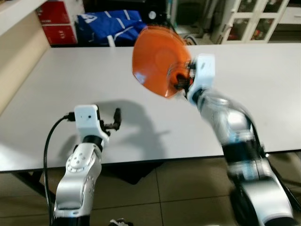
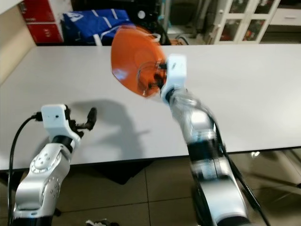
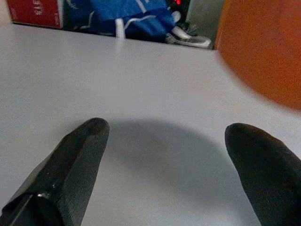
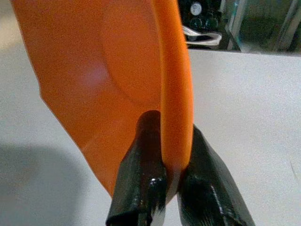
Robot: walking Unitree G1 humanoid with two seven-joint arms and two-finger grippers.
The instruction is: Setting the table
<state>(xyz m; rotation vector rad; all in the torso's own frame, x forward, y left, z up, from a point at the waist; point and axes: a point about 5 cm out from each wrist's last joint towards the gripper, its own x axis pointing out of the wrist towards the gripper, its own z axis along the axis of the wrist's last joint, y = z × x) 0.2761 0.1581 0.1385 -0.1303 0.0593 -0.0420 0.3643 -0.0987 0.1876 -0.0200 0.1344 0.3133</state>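
Right claw (image 4: 171, 165) pinches the orange plate (image 1: 157, 59) by its rim, 1 finger each side, plate held up on edge in the air above the white worktop (image 1: 263, 94), not touching it. Left claw (image 3: 169, 155) hovers low over the near part of the worktop w/ its 2 fingers spread, holding nothing. To do it well, probably: tip the plate flat first, lower slowly til the base sits on the worktop, then let go, well in from the edge
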